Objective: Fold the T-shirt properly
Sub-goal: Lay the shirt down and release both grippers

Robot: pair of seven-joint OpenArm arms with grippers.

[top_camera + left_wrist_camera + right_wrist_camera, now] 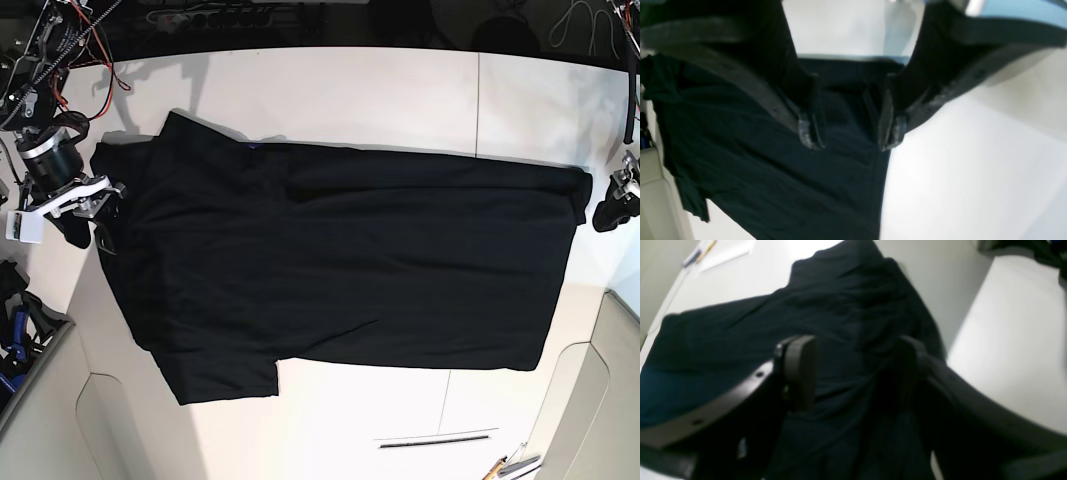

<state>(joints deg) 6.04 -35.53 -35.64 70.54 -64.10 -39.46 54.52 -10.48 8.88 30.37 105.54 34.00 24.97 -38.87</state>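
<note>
Shirt count: one T-shirt (340,270) flat on table (400,90); two tools, left tool (850,133), right tool (853,373), both wide, empty.

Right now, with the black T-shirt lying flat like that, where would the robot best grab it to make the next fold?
Probably at the two short ends of the T-shirt. It lies spread sideways across the white table, one sleeve sticking out at the near edge. The right gripper hangs open at the collar end and the left gripper open at the hem end, so each could pinch its edge from outside.
</note>
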